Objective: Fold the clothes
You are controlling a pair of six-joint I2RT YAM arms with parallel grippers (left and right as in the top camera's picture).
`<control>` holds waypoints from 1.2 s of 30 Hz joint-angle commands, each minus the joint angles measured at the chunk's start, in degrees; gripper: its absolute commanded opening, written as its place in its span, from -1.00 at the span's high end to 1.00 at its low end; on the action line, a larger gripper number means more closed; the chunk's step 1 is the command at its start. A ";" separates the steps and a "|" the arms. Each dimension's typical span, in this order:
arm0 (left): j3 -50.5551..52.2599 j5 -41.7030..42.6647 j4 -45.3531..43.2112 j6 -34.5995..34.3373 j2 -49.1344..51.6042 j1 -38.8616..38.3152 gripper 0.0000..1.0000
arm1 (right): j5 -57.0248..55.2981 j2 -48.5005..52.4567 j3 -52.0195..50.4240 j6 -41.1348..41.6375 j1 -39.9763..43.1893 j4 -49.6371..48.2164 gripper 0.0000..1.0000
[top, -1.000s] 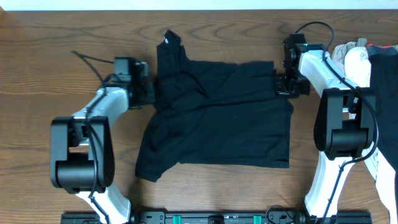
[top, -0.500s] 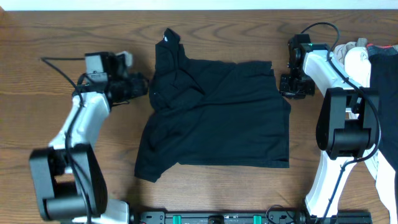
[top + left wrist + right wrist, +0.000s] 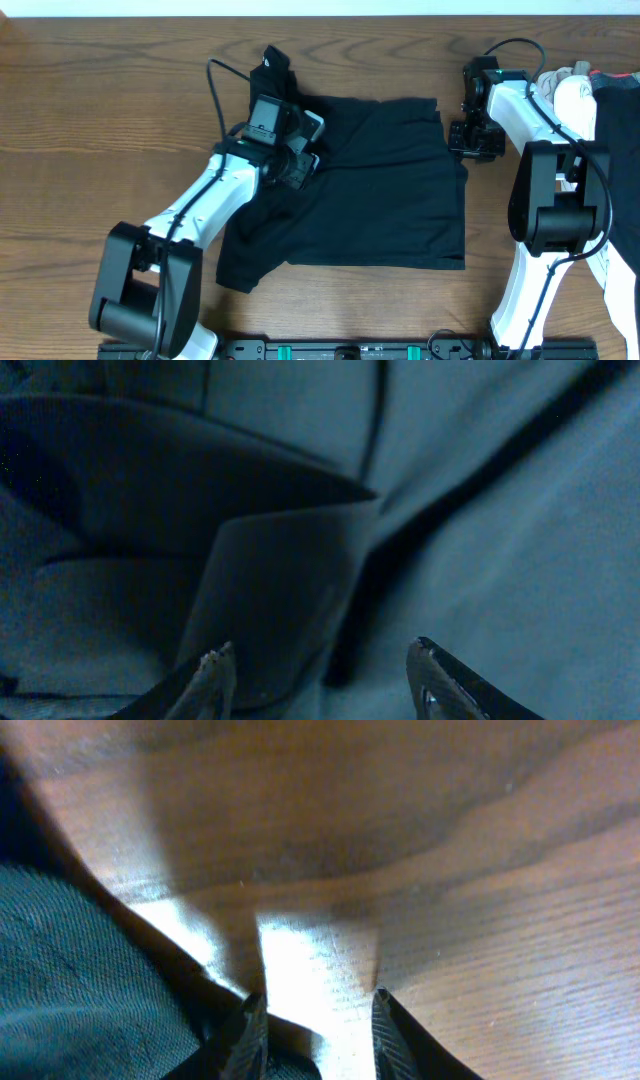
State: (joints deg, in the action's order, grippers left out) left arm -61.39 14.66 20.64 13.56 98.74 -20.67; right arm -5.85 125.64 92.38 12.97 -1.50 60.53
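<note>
Wooden table (image 3: pixel 100 100) is carrying the black collared shirt (image 3: pixel 390 200), spread out. Left claw (image 3: pixel 320 660) is hovering half-open, empty, a folded flap (image 3: pixel 270 580) just ahead of it. Right claw (image 3: pixel 317 1010) is gaping slightly, empty, shirt edge just beside it. Cloth is probably soft, light and limp; pinching a hem or corner looks best.

1. No word, number or brand can be read in any of the three views.
2. The black shirt (image 3: pixel 380 190) shows a tiny white speck (image 3: pixel 265 64) at the end of its upper-left sleeve (possibly a label, too small to tell), with no legible letters.
3. Both wrist views show only dark fabric and the plain wood grain of the bench (image 3: pixel 480 870), unprinted.
</note>
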 commanded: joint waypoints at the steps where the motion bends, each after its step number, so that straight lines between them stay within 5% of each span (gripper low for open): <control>1: -0.46 -8.57 -1.14 1.03 2.05 0.50 -0.12 | 0.35 0.42 -0.07 -0.20 0.09 0.83 0.39; 4: -0.46 -10.49 -3.45 0.74 3.10 0.94 0.05 | 1.09 -0.66 -0.07 -0.28 0.09 1.44 0.44; 8: -0.87 -12.04 -3.72 -0.68 2.69 0.98 0.84 | 4.81 -3.48 -0.07 -1.16 0.04 1.40 0.44; 9: -1.20 -13.55 -3.21 -2.32 2.34 1.03 0.88 | 5.57 -4.42 -0.07 -1.27 0.04 1.38 0.45; 18: -4.52 -19.08 4.92 -15.54 -7.26 9.94 0.88 | 18.34 -9.22 -0.20 -5.35 -1.31 -0.74 0.55; 34: -3.78 -23.02 14.32 -15.87 -8.17 28.59 0.82 | 16.06 -5.70 -10.56 0.66 -4.04 -10.69 0.56; 36: -3.78 -23.37 14.49 -15.87 -8.20 29.40 0.66 | 14.82 -5.70 -11.08 0.57 -4.02 -11.08 0.55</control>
State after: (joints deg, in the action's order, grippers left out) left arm -65.23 -6.00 34.87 -1.65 90.32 7.53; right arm 10.61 119.28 82.11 12.23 -5.69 49.82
